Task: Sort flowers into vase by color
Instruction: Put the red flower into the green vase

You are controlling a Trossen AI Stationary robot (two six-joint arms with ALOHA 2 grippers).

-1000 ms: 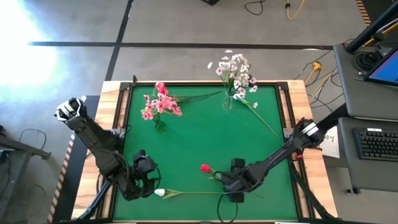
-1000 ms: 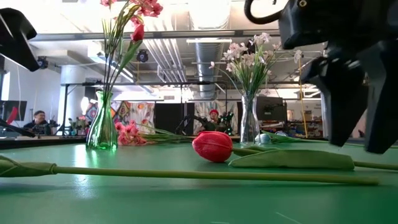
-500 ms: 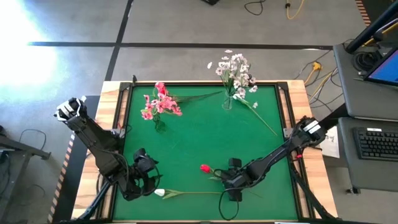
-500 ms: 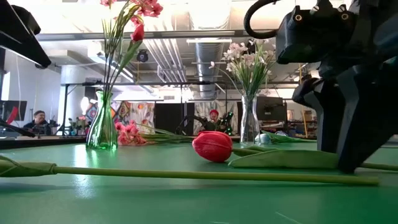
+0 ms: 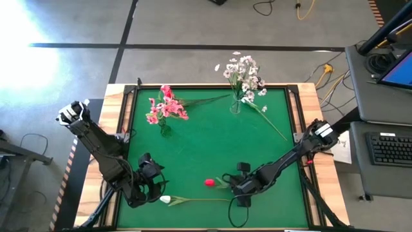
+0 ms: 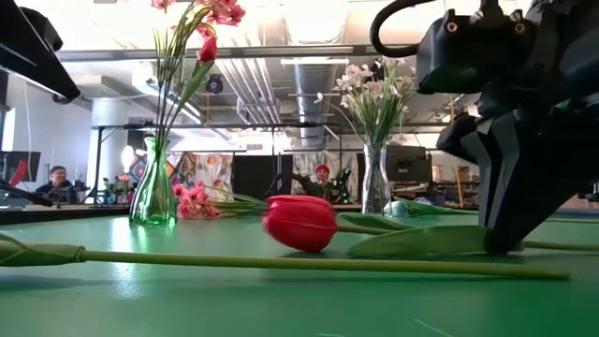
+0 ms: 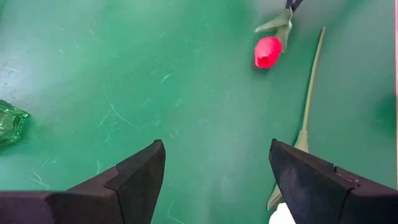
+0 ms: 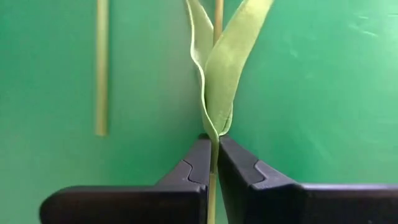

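1. High view: we see the green bench (image 5: 206, 148) with two vases at its far side. The green vase (image 5: 163, 128) on the left already carries pink blossom clusters (image 5: 165, 106); the clear vase (image 5: 235, 105) on the right carries white sprays (image 5: 243, 72).
2. We also note one long stem (image 5: 273, 126) lying flat on the bench beside the clear vase, and another (image 5: 206, 99) beside the pink bunch; both appear unsorted.
3. Near the front edge, the red tulip (image 5: 209, 183) lies just beside the right gripper (image 5: 239, 189). In the right wrist view its fingers (image 8: 193, 163) are clamped together on the tulip's stem, just below the leaves (image 8: 221, 74).
4. The white bud flower (image 5: 165, 200) lies along the front edge, its stem reaching toward the right gripper, untouched.
5. The left gripper (image 5: 149, 183) hovers near the white bud with its fingers (image 7: 134, 177) well apart, holding nothing.
6. We judge the sorting partly done: both vases are started, the tulip is only just gripped and not yet lifted, and the white bud flower and the loose stems remain.
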